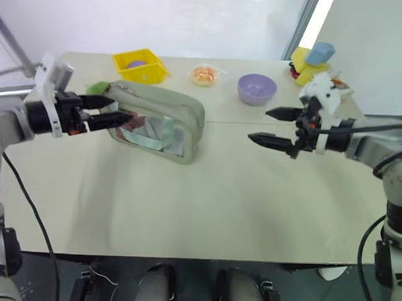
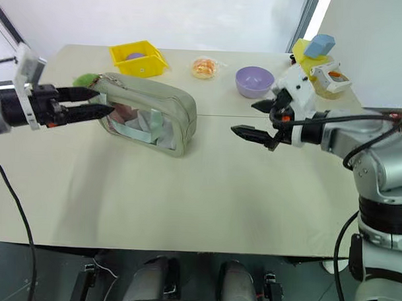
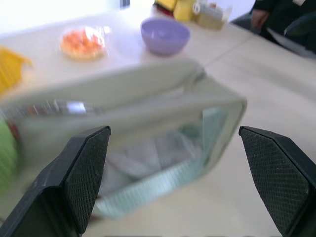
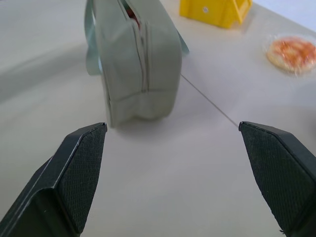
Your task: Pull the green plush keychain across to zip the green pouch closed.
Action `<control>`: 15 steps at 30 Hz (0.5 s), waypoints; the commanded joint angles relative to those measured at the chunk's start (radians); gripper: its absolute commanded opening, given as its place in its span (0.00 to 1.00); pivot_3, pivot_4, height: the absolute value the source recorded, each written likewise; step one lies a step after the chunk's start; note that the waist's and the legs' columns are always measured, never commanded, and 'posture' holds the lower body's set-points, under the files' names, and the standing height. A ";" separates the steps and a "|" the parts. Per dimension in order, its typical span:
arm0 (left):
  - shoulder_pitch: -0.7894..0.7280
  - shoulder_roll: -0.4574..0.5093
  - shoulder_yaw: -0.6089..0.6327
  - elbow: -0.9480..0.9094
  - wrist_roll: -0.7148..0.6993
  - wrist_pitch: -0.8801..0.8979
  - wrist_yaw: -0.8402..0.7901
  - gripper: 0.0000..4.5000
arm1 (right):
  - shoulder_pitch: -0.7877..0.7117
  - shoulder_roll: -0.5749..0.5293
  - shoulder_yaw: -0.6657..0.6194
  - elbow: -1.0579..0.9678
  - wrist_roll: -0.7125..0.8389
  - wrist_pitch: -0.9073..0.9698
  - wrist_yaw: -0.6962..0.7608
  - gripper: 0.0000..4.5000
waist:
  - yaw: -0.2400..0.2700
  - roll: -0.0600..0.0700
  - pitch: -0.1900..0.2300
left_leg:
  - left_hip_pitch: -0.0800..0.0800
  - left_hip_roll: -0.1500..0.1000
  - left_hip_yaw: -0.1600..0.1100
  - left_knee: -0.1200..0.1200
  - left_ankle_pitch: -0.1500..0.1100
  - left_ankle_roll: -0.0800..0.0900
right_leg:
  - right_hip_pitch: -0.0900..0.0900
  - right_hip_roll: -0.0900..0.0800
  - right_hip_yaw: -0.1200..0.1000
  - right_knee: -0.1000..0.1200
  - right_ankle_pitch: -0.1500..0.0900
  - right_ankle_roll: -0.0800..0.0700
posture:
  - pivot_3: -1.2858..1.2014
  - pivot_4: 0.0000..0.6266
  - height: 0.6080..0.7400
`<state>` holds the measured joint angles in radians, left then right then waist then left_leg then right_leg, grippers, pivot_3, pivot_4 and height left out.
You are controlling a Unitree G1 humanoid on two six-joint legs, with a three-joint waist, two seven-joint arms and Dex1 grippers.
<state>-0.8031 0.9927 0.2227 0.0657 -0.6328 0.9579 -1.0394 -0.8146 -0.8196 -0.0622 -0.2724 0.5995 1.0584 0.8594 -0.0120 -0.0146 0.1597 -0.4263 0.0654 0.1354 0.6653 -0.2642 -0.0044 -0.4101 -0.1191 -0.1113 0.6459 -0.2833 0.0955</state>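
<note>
Both grippers spread, holding nothing: left gripper point(image 1: 103, 111) beside the green plush keychain point(image 1: 96, 88), right gripper point(image 1: 273, 128) well apart. A sound pull would pinch the keychain and follow the zipper line while the right braces the green pouch point(image 1: 179, 117).

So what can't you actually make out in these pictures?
- Green plush keychain: partly behind the left gripper fingers.
- Green pouch: contents blurred in the left wrist view.
- Yellow box: the purple thing inside is half hidden by its wall.
</note>
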 commanded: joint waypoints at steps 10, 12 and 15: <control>-0.041 0.037 -0.059 0.133 0.098 -0.187 -0.096 0.99 | -0.060 -0.022 0.039 0.065 -0.026 -0.078 0.048 0.99 | 0.002 -0.002 0.002 | -0.003 0.000 0.004 0.001 0.001 -0.002 | -0.003 0.000 0.000 0.001 0.000 0.000 | 0.52 0.24 0.99; -0.042 0.040 -0.060 0.139 0.104 -0.193 -0.103 0.99 | -0.058 -0.022 0.037 0.059 -0.025 -0.077 0.048 0.99 | 0.001 -0.002 0.003 | -0.003 0.000 0.005 0.001 0.001 -0.002 | -0.003 0.000 0.000 0.001 0.000 0.000 | 0.52 0.24 0.99; -0.050 0.042 -0.068 0.157 0.122 -0.211 -0.109 0.99 | -0.069 -0.018 0.037 0.059 -0.024 -0.076 0.046 0.99 | 0.000 -0.002 0.003 | -0.003 0.000 0.005 0.001 0.001 -0.002 | -0.003 0.000 0.000 0.001 0.000 0.000 | 0.52 0.24 0.99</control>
<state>-0.8280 1.0172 0.1473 0.2235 -0.5218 0.7699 -1.1425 -0.8457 -0.8255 -0.0062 -0.1912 0.5720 0.9960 0.9052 -0.0119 -0.0168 0.1623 -0.4289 0.0658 0.1401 0.6661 -0.2630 -0.0063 -0.4131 -0.1192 -0.1110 0.6472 -0.2833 0.0959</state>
